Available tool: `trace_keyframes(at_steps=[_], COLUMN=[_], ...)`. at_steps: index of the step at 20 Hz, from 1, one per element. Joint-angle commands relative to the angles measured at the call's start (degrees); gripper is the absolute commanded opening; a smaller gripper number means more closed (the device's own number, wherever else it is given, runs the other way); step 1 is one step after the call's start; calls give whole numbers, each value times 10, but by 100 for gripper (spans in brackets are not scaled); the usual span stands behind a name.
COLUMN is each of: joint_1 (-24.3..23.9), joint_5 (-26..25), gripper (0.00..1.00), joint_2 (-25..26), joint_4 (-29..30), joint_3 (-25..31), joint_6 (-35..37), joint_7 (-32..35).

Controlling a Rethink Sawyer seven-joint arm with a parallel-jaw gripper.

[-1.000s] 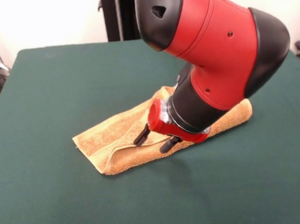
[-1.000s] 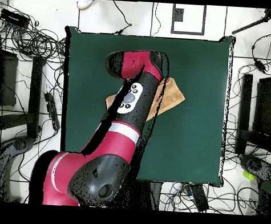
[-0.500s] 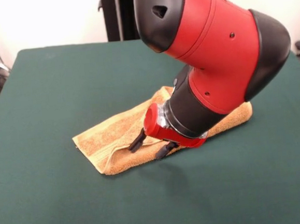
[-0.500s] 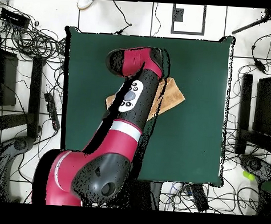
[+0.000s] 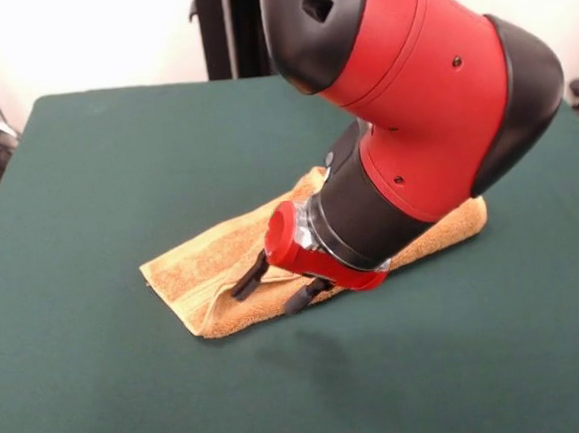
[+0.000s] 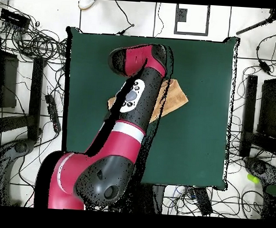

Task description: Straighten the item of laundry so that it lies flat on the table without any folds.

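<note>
though folded, towel [image 5: 198, 269] under spread gripper [image 5: 270, 290]

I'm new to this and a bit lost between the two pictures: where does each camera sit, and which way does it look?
Front view: across the table, facing the robot; its arm slants down, open gripper over the folded towel.
Overhead view: above, looking straight down; the whole arm rises from the bottom edge, hiding the gripper.
Both show table, towel and arm.

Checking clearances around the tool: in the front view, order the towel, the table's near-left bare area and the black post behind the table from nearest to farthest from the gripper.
1. Towel, directly beneath the gripper.
2. Table, bare area at picture's lower left.
3. Black post, beyond the far edge at the top.
</note>
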Motion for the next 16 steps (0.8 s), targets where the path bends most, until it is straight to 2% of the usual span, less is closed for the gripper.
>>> trace_keyframes(at_steps=[1,6,16], joint_1=[0,1,-1], joint_5=[-33,-40,-18], gripper=[100,100,100], joint_2=[38,47,45], joint_4=[-32,-40,15], joint_3=[-17,-19,31], joint_6=[74,85,77], joint_7=[69,69,85])
